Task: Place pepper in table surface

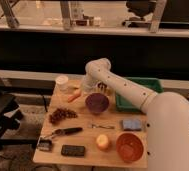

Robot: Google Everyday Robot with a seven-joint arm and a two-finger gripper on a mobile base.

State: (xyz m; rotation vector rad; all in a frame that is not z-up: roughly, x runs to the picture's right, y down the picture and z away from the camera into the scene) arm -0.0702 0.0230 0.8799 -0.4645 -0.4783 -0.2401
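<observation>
The pepper (pixel 74 96), small, tapered and orange-red, is held in my gripper above the light wooden table surface (pixel 83 122) near its far left part, between the white cup and the purple bowl. My gripper (pixel 87 89) hangs from the white arm at the right end of the pepper, close above the table and behind the purple bowl's left rim. The pepper looks to be held in the gripper, lifted off the wood.
A purple bowl (pixel 97 103) sits right of the pepper, with a green tray (pixel 138 92) behind it. A white cup (pixel 62 82), dark grapes (pixel 62 115), a black-handled tool (pixel 63 132), a phone (pixel 73 150), a yellow fruit (pixel 103 142), an orange-red bowl (pixel 129 146) and a blue sponge (pixel 131 124) are spread over the table.
</observation>
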